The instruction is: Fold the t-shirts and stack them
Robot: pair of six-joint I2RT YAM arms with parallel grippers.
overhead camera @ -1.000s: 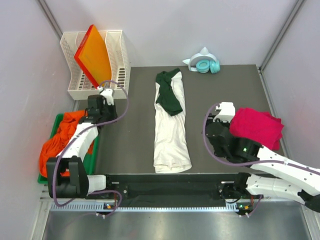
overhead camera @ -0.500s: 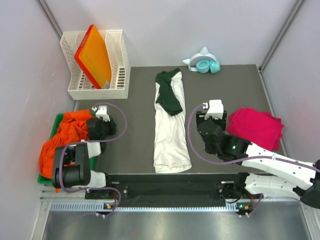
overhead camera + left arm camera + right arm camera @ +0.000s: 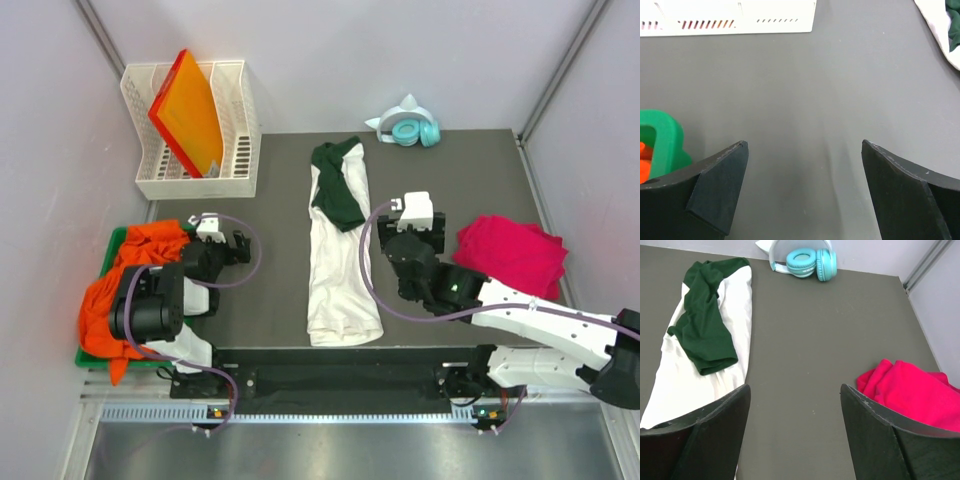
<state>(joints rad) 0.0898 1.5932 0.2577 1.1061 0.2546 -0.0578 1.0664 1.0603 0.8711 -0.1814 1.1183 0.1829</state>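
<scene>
Left of the white t-shirt (image 3: 340, 270) lying on the worktop (image 3: 270, 200), we hold our left pincer (image 3: 804, 146) wide and empty; right of it our right pincer (image 3: 794, 388) gapes too, the red t-shirt (image 3: 512, 255) beyond.

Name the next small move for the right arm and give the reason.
Probably swing the right tool left and lower it onto the near hem of the white t-shirt. The tool is open, empty and hovering over bare mat between that shirt and the red t-shirt. The white one lies as a long strip, so a crosswise fold likely comes next.
</scene>
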